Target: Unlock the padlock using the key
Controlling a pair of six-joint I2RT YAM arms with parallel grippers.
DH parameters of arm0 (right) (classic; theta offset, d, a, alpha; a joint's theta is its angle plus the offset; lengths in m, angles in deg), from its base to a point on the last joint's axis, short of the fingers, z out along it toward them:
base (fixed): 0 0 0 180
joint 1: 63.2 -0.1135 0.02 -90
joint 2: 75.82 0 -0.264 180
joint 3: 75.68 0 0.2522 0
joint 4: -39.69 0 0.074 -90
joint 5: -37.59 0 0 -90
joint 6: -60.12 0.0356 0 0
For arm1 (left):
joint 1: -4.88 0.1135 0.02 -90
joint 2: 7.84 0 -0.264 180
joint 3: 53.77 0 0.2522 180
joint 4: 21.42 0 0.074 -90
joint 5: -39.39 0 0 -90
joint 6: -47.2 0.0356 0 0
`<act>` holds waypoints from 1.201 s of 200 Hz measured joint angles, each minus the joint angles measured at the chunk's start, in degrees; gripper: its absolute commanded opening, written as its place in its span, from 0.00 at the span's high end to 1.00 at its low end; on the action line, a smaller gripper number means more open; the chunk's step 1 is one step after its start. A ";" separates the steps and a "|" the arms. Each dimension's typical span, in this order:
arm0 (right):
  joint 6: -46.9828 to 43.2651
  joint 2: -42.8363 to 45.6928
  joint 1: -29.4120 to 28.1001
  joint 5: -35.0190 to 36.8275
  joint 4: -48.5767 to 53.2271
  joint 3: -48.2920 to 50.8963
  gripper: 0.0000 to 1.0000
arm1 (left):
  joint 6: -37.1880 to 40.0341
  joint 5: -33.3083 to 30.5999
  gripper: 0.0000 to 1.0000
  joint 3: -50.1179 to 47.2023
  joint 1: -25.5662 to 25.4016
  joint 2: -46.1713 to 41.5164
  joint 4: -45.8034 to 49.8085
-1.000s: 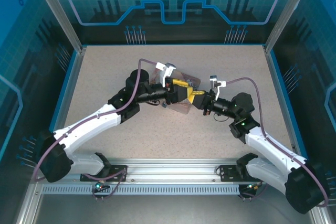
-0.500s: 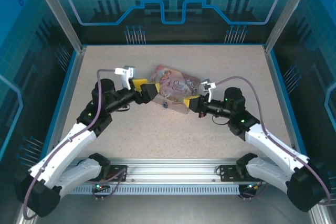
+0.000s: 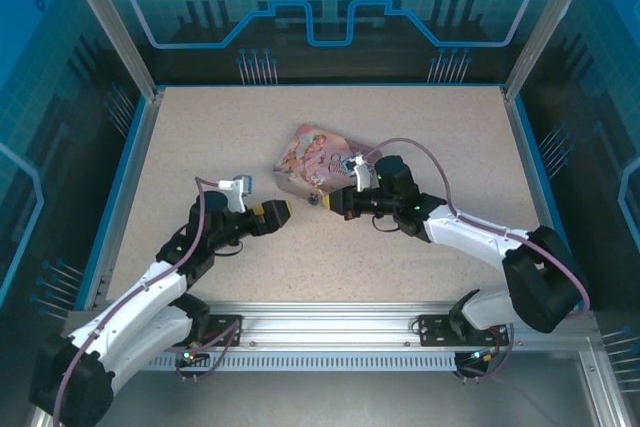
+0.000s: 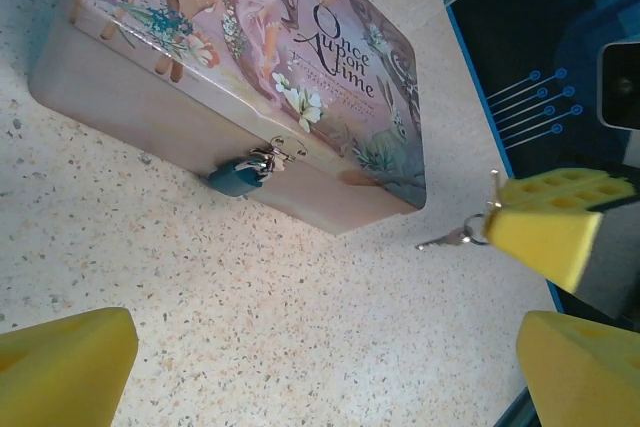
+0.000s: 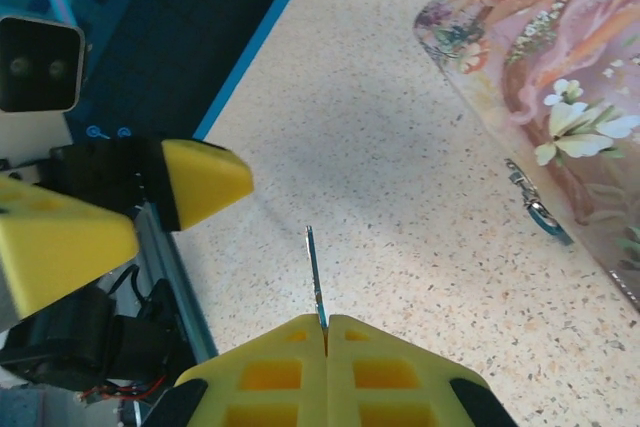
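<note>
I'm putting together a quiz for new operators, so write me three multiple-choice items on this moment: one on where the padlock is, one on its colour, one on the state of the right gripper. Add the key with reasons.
1. Where is the padlock?
A. Lying loose, far from the tin.
B. Hanging at the clasp on the front wall of the pink tin.
C. On top of the tin's lid.

2. What colour is the padlock's body?
A. Red.
B. Yellow.
C. Blue-teal.

3. What state is the right gripper in?
A. Shut on the key.
B. Open and empty.
C. Shut on the padlock.

Key:
1 B, the left wrist view shows it hanging at the clasp against the wall.
2 C, its body is teal below the silvery clasp.
3 A, it is closed with the key sticking out of its tip.
</note>
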 measured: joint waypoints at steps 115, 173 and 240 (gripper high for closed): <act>3.69 -9.68 3.78 -1.18 -0.17 -8.00 1.00 | -4.31 0.39 0.03 -6.91 -0.02 5.97 -11.43; 5.75 -11.63 6.47 -1.40 -0.37 -8.11 1.00 | -5.57 3.39 0.04 -6.95 -0.02 17.27 -22.18; 6.43 -12.26 9.86 -1.57 -0.15 -8.11 1.00 | -3.50 3.74 0.05 -5.31 -0.20 29.00 -32.63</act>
